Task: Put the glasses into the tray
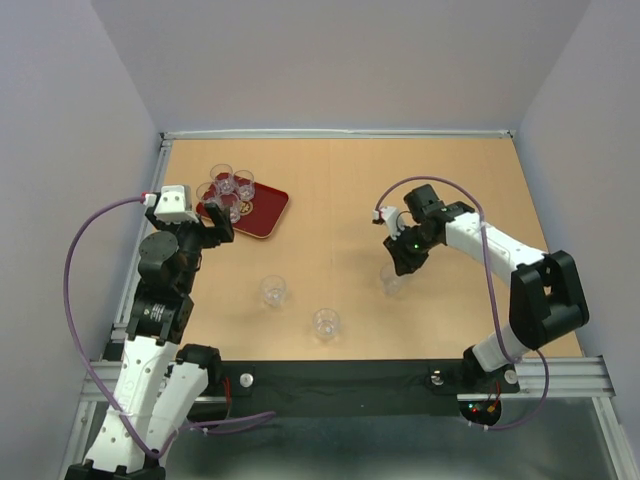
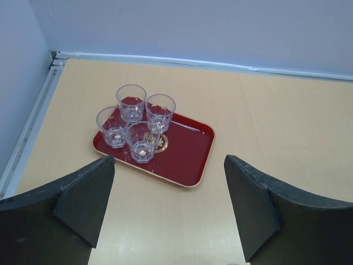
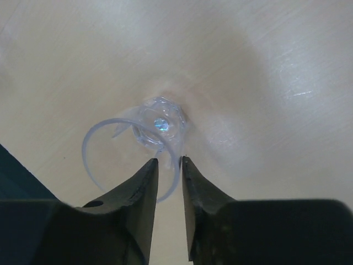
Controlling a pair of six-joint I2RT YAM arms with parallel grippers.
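The dark red tray [image 1: 268, 210] lies at the far left of the table, with several clear glasses [image 1: 228, 190] clustered upright in its left half. In the left wrist view the tray [image 2: 190, 149] and those glasses [image 2: 142, 141] lie just ahead. My left gripper [image 1: 222, 222] is open and empty just on the near side of the tray [image 2: 169, 163]. My right gripper [image 1: 405, 262] is shut on the rim of one glass [image 1: 393, 278], one finger inside and one outside its wall [image 3: 169, 161]. Two more glasses [image 1: 273, 291] [image 1: 326, 322] stand on the table near the front.
The wooden table [image 1: 330, 180] is walled at the back and both sides. A black strip [image 1: 340, 380] with the arm bases runs along the near edge.
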